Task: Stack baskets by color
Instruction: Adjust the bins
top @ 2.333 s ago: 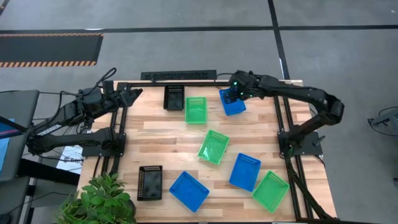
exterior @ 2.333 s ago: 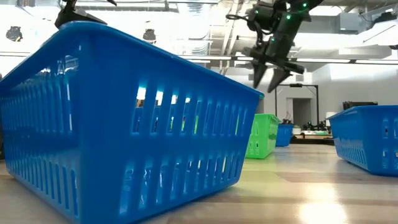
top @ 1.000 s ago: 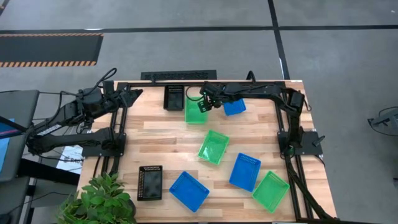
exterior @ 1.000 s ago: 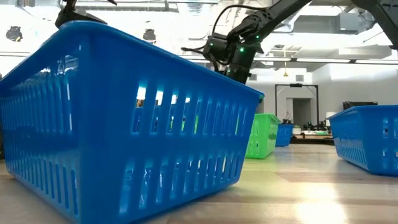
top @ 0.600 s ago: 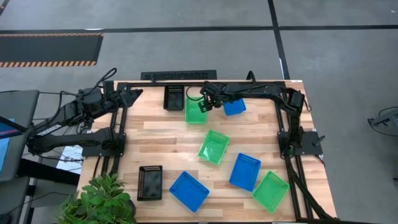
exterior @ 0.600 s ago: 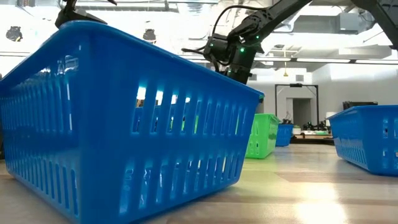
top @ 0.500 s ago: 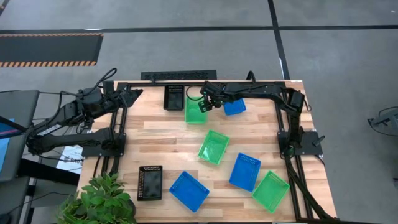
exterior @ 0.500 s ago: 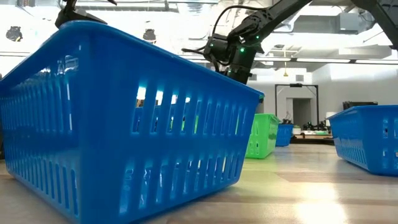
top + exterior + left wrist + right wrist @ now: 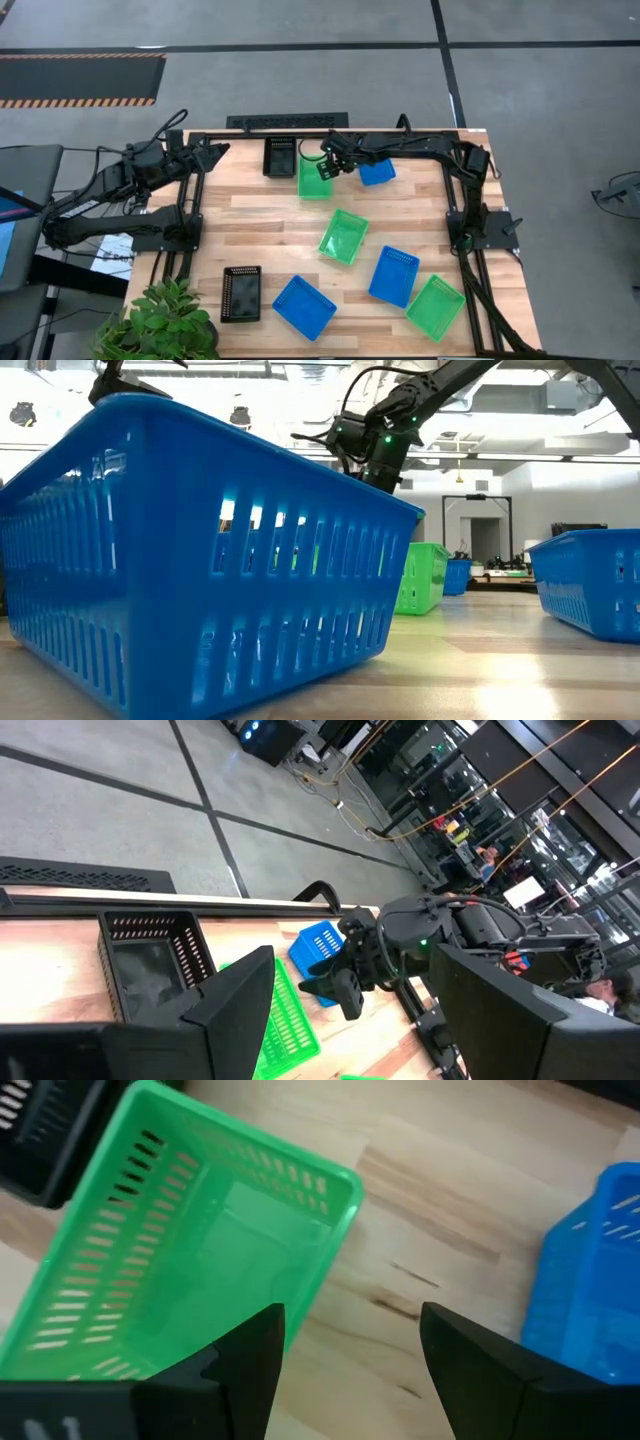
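The right hand [image 9: 325,168], fingers spread wide and empty, hovers over the right long wall of the far green basket [image 9: 311,179], whose long axis runs front-to-back on the table [image 9: 260,215]. The left hand [image 9: 215,152] waits well apart.

Low view: near blue basket [image 9: 200,550] fills frame, cut at left, hides most baskets behind. Right blue basket [image 9: 590,585] cut by edge.

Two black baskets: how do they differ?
The far black basket sits at the table's back edge, right beside a green basket. The near black basket sits at the front-left corner, next to a blue basket, a gap between them. Both lie empty, open side up, similar in size.
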You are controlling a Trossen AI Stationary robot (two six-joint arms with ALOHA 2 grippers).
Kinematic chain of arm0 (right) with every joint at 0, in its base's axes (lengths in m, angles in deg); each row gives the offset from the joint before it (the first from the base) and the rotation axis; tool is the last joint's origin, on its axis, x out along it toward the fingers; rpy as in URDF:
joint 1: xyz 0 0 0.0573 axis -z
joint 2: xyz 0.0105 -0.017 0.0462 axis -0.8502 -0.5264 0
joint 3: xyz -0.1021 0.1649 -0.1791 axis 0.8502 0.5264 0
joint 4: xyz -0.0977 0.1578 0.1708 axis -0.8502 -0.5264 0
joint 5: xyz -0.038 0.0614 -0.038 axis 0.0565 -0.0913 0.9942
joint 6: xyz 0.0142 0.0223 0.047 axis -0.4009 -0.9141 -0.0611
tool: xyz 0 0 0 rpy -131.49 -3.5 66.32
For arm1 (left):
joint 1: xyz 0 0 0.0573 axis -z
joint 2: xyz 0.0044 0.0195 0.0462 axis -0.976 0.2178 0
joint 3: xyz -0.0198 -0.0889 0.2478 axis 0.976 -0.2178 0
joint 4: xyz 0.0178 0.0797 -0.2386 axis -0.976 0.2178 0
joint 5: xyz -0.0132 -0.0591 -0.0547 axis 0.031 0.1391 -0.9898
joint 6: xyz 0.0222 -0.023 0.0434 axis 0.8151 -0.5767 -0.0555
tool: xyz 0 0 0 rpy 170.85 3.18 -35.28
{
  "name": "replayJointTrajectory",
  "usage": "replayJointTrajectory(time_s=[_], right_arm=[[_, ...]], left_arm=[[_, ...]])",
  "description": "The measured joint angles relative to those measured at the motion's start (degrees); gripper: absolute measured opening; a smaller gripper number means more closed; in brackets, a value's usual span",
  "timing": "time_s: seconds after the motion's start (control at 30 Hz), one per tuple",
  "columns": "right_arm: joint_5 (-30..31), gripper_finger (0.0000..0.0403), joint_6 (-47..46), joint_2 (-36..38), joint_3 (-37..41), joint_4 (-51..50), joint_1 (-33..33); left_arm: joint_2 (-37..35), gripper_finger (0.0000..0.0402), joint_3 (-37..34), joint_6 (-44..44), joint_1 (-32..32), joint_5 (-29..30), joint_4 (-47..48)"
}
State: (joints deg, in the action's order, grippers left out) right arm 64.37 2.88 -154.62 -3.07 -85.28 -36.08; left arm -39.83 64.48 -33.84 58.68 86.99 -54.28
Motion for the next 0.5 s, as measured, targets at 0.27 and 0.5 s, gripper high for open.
replayJointTrajectory(time_s=[0.27, 0.5], right_arm=[[-0.9, 0.0255, -1.5, -2.7, 0.2, 2.0, -0.4], [-2.2, 0.0239, -2.3, -4.9, 0.0, 4.1, -0.6]], left_arm=[[0.0, 0.0256, 0.0, 0.0, 0.0, 0.0, 0.0], [0.0, 0.0256, 0.0, 0.0, 0.0, 0.7, 0.2]])
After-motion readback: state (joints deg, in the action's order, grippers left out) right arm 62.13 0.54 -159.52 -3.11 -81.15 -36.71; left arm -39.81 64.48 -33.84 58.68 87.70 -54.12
